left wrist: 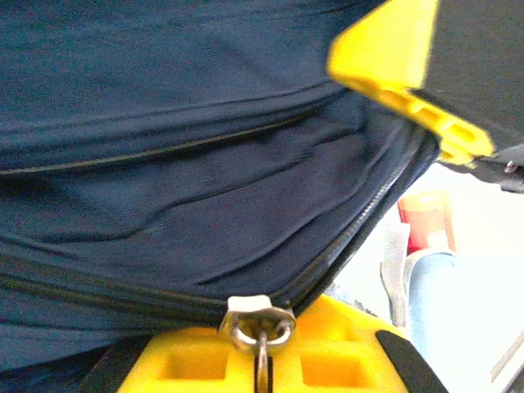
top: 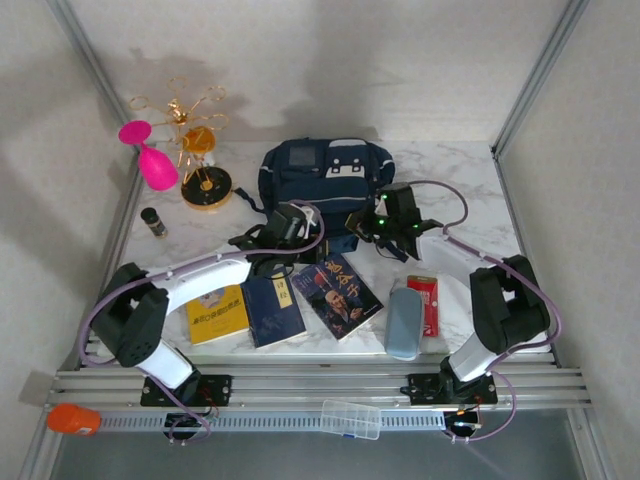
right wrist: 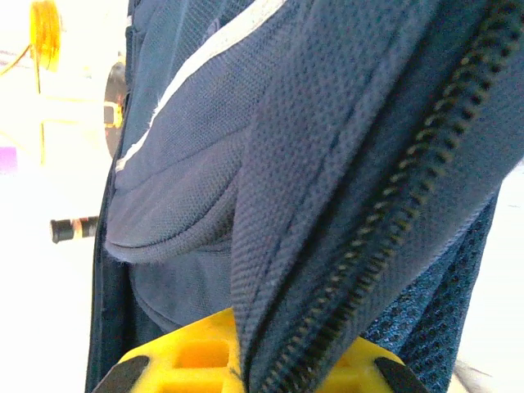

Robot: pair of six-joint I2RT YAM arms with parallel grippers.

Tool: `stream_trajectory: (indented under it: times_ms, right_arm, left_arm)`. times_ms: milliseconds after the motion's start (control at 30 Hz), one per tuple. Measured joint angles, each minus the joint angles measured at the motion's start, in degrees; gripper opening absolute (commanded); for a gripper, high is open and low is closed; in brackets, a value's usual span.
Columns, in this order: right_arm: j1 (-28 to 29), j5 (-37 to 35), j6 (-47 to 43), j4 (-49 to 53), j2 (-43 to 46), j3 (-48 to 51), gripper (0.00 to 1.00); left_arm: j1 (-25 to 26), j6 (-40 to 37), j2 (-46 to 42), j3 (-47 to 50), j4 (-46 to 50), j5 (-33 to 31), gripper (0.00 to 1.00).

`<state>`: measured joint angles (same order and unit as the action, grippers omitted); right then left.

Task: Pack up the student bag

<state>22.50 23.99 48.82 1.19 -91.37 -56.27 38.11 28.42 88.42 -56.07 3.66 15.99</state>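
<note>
The student bag [top: 325, 170], navy with white stripes, lies at the back middle of the marble table. My left gripper [top: 290, 225] is at the bag's front edge. In the left wrist view it [left wrist: 260, 364] is shut on the metal zipper pull [left wrist: 258, 327], whose ring stands between the yellow fingers. My right gripper [top: 378, 222] is at the bag's front right. In the right wrist view it [right wrist: 258, 381] is shut on a fold of bag fabric along the zipper teeth [right wrist: 368, 254]. The right gripper's yellow finger [left wrist: 401, 74] shows top right in the left wrist view.
In front of the bag lie a yellow book [top: 217, 313], a navy book [top: 273, 308], a dark book [top: 338, 293], a blue-grey case [top: 403, 320] and a red pack [top: 425, 303]. A pink object [top: 152, 160], gold stand [top: 200, 150] and small bottle [top: 153, 221] stand back left.
</note>
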Motion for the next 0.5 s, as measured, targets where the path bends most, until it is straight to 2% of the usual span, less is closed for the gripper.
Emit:
stream_trajectory:
  times_ms: [133, 233, 267, 333, 367, 433, 500]
  right_arm:
    - [-6.9, 6.3, -5.8, 3.8, 0.9, -0.5, 0.0]
    - [-8.1, 7.2, -8.8, 7.4, 0.8, -2.8, 0.02]
    - [-8.1, 7.2, -9.4, 8.2, 0.8, -3.4, 0.08]
    - [-8.1, 6.6, -10.3, 9.8, 0.8, -4.7, 0.45]
    - [-8.2, 5.6, -10.8, 10.2, 0.8, -5.1, 0.56]
    - [-9.6, 2.6, -10.9, 11.3, 0.9, -6.1, 0.74]
    - [-11.3, -0.2, -9.4, 12.5, 1.6, -6.1, 0.86]
  left_arm:
    - [-4.0, -2.3, -2.1, 2.0, -0.2, 4.4, 0.0]
    - [-4.6, -3.9, -2.0, 1.8, -0.6, 6.9, 0.0]
    - [-4.7, -4.1, -1.9, 1.7, -0.6, 7.2, 0.0]
    - [-5.0, -4.1, -1.6, 1.2, -0.7, 8.1, 0.0]
    - [-5.1, -4.0, -1.6, 1.1, -0.6, 8.0, 0.0]
    - [-5.8, -3.0, -1.5, 1.1, -0.1, 6.9, 0.0]
    - [-6.1, -1.8, -1.1, 1.1, 0.1, 5.4, 0.0]
